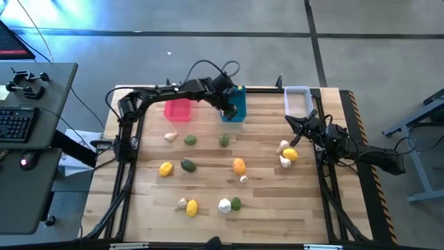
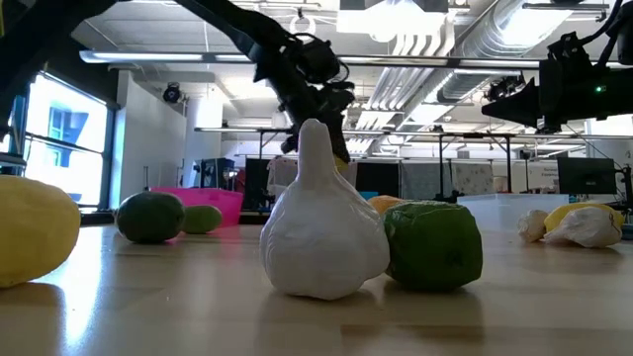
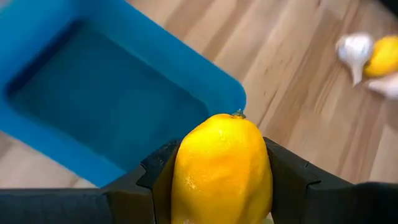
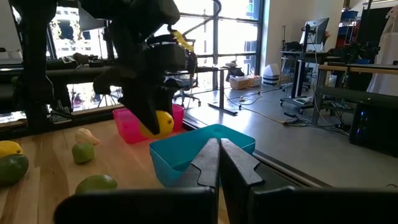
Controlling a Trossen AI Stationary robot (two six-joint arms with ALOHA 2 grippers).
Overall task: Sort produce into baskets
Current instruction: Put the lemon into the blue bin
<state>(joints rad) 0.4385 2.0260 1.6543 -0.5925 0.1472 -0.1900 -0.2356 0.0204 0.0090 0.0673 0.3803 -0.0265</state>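
Nearest the table's front edge: a white garlic [image 1: 224,205] touching a green fruit [image 1: 236,203], and a yellow lemon [image 1: 192,207] beside another garlic. Farther in, loose across the wooden table [image 1: 270,208]: more lemons, dark green pieces and garlics, none yet sorted. Over on the right side, waiting near a small cluster of garlic and lemon: right gripper [image 1: 300,123], fingers pressed fully together, holding nothing. At the far edge, in a row: pink basket [image 1: 177,110], blue basket [image 1: 234,105], pale basket [image 1: 297,99].

Step in hand, by the look of it: dropping a lemon into the blue basket. Left gripper [image 3: 222,186] poised above the blue basket's near rim, fingers [image 3: 160,169] spread wide around the held lemon [image 3: 222,171] and clamped on both its sides. In the left wrist view, lemon hanging over the rim's corner rather than over the basket's open middle.

Best done by carrying a little farther over the basket's interior, lowering before letting go, then parting the fingers cleanly so the lemon neither strikes the rim nor bounces out. Worth watching too: light plastic basket, easily nudged.
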